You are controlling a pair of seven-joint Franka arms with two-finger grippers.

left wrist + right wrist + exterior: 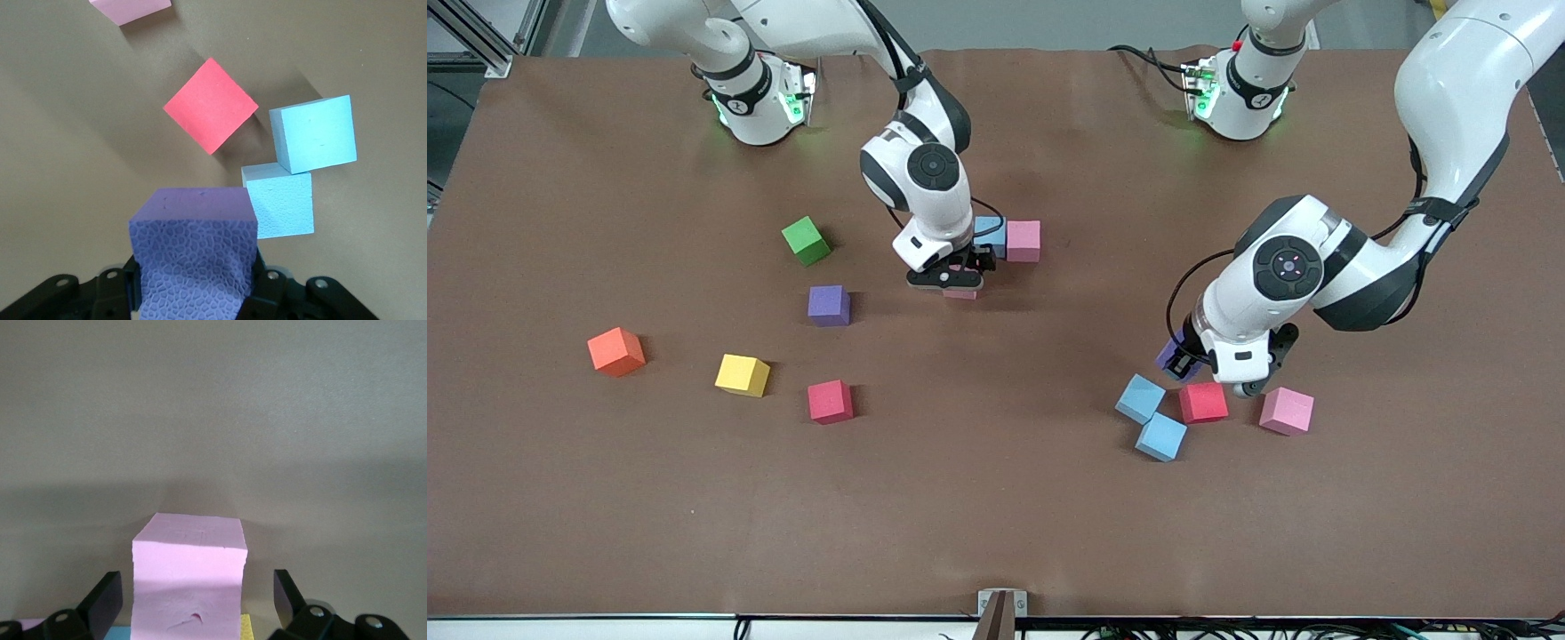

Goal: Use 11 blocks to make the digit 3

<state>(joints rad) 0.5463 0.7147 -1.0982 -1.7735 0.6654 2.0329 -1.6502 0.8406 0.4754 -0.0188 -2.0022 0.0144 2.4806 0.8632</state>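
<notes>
Purple foam is being gripped by the left gripper (193, 293): a purple cube (193, 257) is being clamped between its fingers and held over the table (996, 516) toward the left arm's end, just above a cluster of loose blocks. In that cluster, two light blue cubes (1140, 398) (1162, 436) are touching each other, a red cube (1203, 402) is lying just beside them, and a pink cube (1287, 411) is lying near, closer to the left arm's edge. The right gripper (197, 603) is being held wide open around a pink block (189, 583), its fingers (103, 600) standing apart from the foam. This block is sitting near the table's middle, just beside a light blue block (991, 233) and a pink one (1024, 241) that are touching. Toward the right arm's end, a second purple cube (829, 306), a yellow cube (743, 374), a second red cube (831, 401), a green cube (807, 240) and an orange cube (615, 351) are lying well apart.
</notes>
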